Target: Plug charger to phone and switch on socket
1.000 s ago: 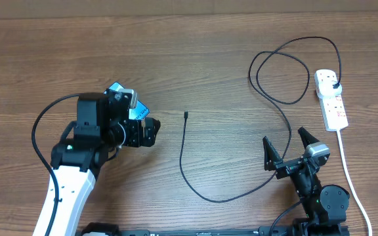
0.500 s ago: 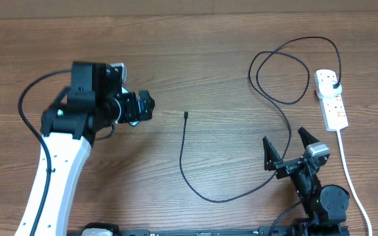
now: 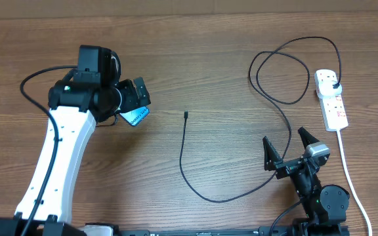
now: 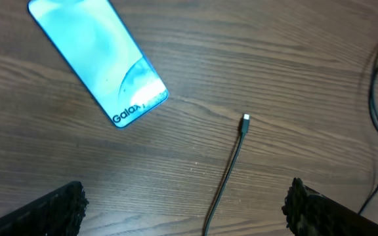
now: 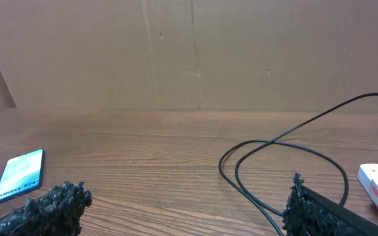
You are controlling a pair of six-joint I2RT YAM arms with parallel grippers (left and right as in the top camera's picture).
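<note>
Phone (image 4: 97, 59) flat toward left edge of table (image 3: 209, 52), screen lit; charger (image 3: 181, 157) tip near it, apart. Left claw (image 4: 184, 208) hovers above, spread wide, empty; right claw (image 3: 286, 145) likewise.

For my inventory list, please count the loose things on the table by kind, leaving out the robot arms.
phone: 1
charger cable: 1
white power strip: 1
Total: 3

even bright light, soft shadows, sharp
</note>
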